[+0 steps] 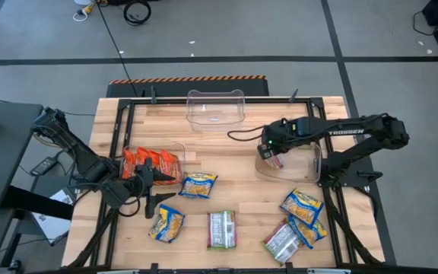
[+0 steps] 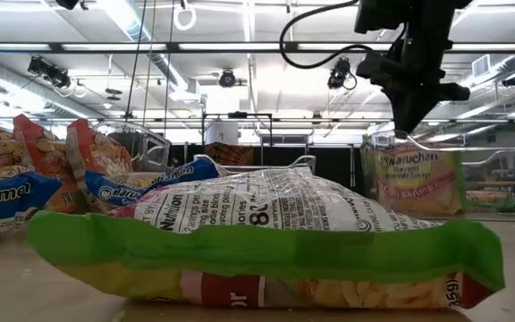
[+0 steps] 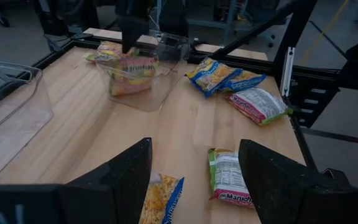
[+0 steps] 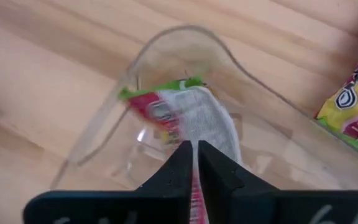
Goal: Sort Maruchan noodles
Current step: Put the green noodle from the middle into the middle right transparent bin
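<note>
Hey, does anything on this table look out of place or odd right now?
Nothing looks damaged or spilled. The right claw holds a green-and-pink noodle packet upright inside the clear bin on the right. Loose packets lie scattered and overlapping along the table's front, apparently unsorted. The left claw waits open by the orange packets.

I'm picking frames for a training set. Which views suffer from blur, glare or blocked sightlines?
Low view: a green-edged packet fills the foreground, soft-focused, hiding most of the table; ceiling lights glare behind. Right wrist view: blurred, the clear bin barely outlined. Left wrist view: its own fingers block the bottom. High view: even light, sharp.
</note>
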Tool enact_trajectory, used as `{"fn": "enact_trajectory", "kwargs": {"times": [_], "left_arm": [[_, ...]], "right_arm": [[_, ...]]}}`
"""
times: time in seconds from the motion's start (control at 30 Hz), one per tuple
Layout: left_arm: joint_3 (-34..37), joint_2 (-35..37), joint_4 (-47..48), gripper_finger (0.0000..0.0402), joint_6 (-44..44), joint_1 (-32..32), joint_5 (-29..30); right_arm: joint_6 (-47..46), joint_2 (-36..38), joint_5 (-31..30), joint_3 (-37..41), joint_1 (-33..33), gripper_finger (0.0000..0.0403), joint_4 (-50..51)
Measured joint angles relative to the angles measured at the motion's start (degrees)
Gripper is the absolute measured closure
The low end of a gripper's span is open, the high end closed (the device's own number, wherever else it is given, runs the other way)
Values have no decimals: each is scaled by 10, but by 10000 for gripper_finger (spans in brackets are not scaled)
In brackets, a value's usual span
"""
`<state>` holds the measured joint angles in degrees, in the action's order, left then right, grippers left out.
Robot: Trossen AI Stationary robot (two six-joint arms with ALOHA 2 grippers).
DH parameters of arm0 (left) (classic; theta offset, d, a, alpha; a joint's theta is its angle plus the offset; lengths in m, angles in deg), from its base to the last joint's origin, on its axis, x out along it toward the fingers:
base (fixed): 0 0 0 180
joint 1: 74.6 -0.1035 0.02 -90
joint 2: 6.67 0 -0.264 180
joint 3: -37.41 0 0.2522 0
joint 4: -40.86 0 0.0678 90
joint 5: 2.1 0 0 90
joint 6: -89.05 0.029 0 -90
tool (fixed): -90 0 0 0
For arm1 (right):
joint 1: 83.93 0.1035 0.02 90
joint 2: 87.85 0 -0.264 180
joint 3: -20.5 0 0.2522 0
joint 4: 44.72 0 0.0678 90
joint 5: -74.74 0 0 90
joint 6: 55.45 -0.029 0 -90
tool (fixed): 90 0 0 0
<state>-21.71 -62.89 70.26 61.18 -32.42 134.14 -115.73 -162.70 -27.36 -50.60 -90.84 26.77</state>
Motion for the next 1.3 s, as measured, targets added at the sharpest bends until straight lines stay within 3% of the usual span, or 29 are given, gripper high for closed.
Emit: {"fn": "enact_trajectory", "kwargs": {"times": [0.23,0.4,0.6,0.73,0.93,1.13,1.3], "left_arm": [[0,-23,-1,159,-1,0,2],[0,-45,-16,159,-1,0,2],[0,-49,-19,159,1,-3,29],[0,-53,-21,159,1,-15,25],[0,-101,-37,159,4,-29,-3],[0,-137,-68,159,3,-32,-26],[0,-143,-88,159,-23,-27,-27]], "right_arm": [[91,0,28,-5,25,326,33],[142,0,60,-16,87,271,23],[136,-26,-48,-16,121,193,45],[134,-69,-52,-16,112,176,37],[49,-120,-49,-16,77,224,48],[-6,-97,-4,-16,81,377,46],[-84,-24,1,-16,91,395,108]]}}
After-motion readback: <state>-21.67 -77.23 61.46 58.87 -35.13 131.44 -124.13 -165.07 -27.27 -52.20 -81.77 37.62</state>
